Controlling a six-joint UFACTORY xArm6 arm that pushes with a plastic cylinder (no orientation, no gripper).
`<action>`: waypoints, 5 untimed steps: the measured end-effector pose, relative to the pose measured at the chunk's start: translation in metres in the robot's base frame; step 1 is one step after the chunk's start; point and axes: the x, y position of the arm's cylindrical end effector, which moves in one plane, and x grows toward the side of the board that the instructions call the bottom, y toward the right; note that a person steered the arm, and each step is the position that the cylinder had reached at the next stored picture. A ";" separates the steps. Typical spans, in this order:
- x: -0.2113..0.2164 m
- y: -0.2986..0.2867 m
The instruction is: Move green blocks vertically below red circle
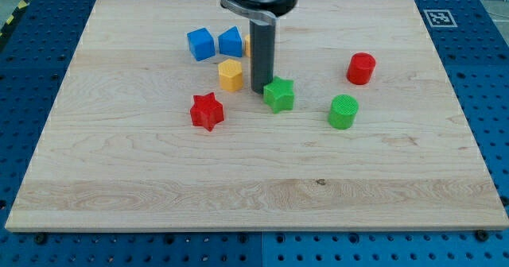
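Green star [278, 94] sits mid-counter [238, 187], well left of the red circle [361, 67]; green cylinder [343, 111] lies nearly below it. You have my tip [261, 90] touching the star's upper-left, placed to shove it rightward. No fingers: nothing is held.

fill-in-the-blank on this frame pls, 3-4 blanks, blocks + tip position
1. My tip sits right at the view's left of the green ____.
2. The green cylinder lies toward the view's bottom from the ____ cylinder.
3. The two blue blocks sit toward the view's ____ from the yellow block.
4. The red star lies to the view's ____ of the green star.

Missing words: star; red; top; left
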 end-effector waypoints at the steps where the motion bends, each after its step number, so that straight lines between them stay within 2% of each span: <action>1: 0.004 0.022; 3: 0.029 0.006; 5: 0.036 0.051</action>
